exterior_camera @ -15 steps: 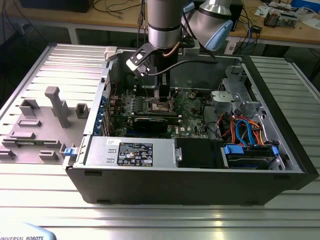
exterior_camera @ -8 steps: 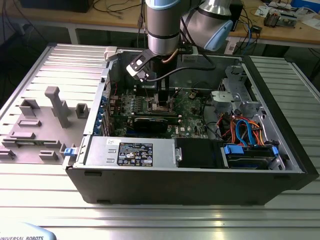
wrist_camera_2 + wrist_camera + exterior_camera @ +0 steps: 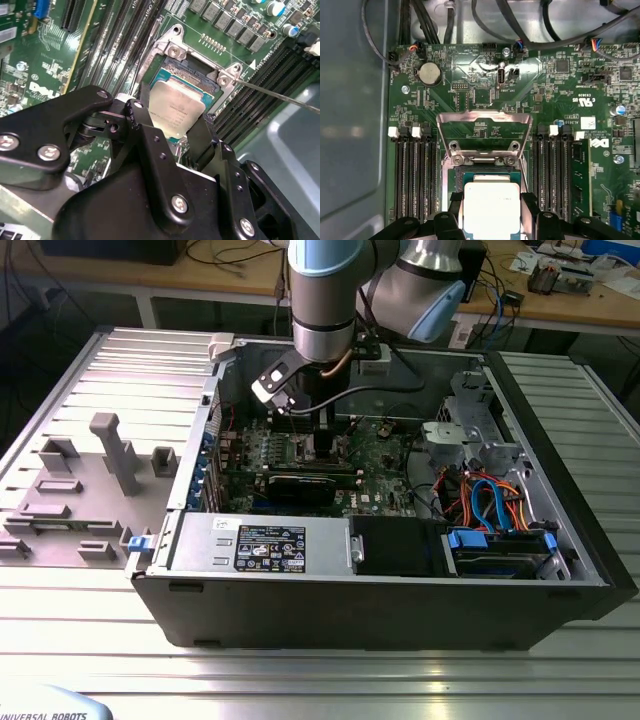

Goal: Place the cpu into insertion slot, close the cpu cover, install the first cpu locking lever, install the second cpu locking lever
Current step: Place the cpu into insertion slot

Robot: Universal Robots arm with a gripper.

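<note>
In the exterior view an open computer case (image 3: 400, 610) lies on a ribbed metal table (image 3: 300, 680), near the table's middle, and the arm (image 3: 325, 300) reaches down into it so that the tool (image 3: 320, 435) hangs over the green motherboard (image 3: 385, 455). A black label (image 3: 270, 543) with white print sits on the silver box along the case's near wall, and a grey object at the picture's near left corner carries the lettering "UNIVERSAL ROBOTS". In the second wrist view the tool (image 3: 172, 117) is closed to the width of the cpu (image 3: 177, 112), its black fingers (image 3: 145, 117) pressed against two opposite edges of the chip. The cpu is a flat square with a dull silver-grey top, faint print and a thin green border. It lies over the insertion slot (image 3: 192, 75), whose silver rim and dark field show beyond it; whether it is fully seated cannot be told. A thin metal rod (image 3: 280, 95) runs off from the slot's corner. In the first wrist view the tool (image 3: 492, 202) grips the cpu (image 3: 491, 207) over the insertion slot (image 3: 485, 172), the cpu cover (image 3: 484, 120) stands swung open beyond it, the memory slots (image 3: 415, 175) flank both sides, and a white sticker (image 3: 588, 122) sits on the motherboard (image 3: 545, 90).
</note>
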